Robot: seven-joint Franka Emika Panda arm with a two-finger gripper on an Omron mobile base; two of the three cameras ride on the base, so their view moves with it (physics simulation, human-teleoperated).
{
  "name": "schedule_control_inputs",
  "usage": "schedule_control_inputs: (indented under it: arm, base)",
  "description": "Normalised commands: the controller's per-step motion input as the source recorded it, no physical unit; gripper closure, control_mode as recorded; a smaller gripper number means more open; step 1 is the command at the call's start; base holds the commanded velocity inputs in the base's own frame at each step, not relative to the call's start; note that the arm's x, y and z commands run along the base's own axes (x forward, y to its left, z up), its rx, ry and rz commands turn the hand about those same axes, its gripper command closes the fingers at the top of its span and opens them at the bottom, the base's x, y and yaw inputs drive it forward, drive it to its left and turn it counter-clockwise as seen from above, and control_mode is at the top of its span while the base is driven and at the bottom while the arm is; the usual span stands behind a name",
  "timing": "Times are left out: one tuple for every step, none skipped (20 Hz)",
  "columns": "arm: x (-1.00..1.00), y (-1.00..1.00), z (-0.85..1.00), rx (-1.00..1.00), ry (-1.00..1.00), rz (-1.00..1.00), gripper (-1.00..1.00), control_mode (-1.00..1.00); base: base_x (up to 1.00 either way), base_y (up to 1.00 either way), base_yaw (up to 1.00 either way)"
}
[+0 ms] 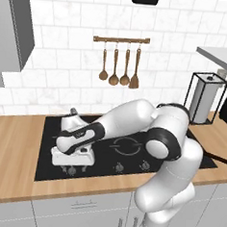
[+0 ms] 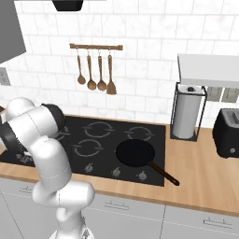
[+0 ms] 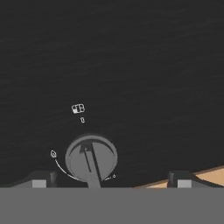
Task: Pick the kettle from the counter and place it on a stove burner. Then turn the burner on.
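Note:
The grey kettle (image 1: 68,123) stands on the left rear part of the black cooktop (image 1: 47,174), its lid knob showing above my forearm. Kettle and arm hide the stove burner under it. My gripper (image 1: 73,166) hangs low over the cooktop's front left edge, just above the row of knobs. In the hand view a round grey burner knob (image 3: 91,159) with a raised pointer lies on the black glass (image 3: 131,65). It sits between my fingertips (image 3: 40,180), nearer the left one, and neither tip touches it. The gripper (image 3: 111,181) is open and holds nothing.
A black frying pan (image 2: 135,153) sits on the front right of the cooktop (image 2: 158,133), its handle pointing out over the wooden counter (image 2: 205,177). A paper towel holder (image 2: 187,114) and a black toaster (image 2: 228,133) stand at the right. Wooden utensils (image 1: 120,67) hang on the wall.

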Motion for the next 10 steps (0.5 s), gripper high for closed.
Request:
schedule_control_inputs:
  arm:
    - [0.16, 0.1, -0.08, 0.0, 0.02, 0.0, -1.0, -1.0]
    - [0.08, 0.05, -0.05, 0.0, 0.03, 0.0, -1.0, -1.0]
    - [0.1, 0.01, -0.06, 0.0, 0.02, 0.0, -1.0, -1.0]
    - [0.08, 0.0, 0.0, 0.0, 0.03, 0.0, -1.0, -1.0]
    - [0.14, 0.0, 0.0, 0.0, 0.01, 0.0, -1.0, -1.0]
    - [0.19, 0.0, 0.0, 0.0, 0.0, 0.0, -1.0, -1.0]
    - [0.16, 0.0, 0.0, 0.0, 0.0, 0.0, -1.0, -1.0]
    - [0.13, 0.0, 0.0, 0.0, 0.0, 0.0, -1.0, -1.0]
    - [0.05, 0.03, 0.0, 0.0, 0.0, 0.0, -1.0, -1.0]
    - [0.04, 0.06, -0.01, 0.0, 0.0, 0.0, -1.0, -1.0]
  base:
    - [0.0, 0.0, 0.0]
    - [0.0, 0.0, 0.0]
    - [0.0, 0.0, 0.0]
    - [0.0, 0.0, 0.0]
    - [0.0, 0.0, 0.0]
    - [0.0, 0.0, 0.0]
    - [0.0, 0.0, 0.0]
    - [0.0, 0.0, 0.0]
    - [0.0, 0.0, 0.0]
    - [0.0, 0.0, 0.0]
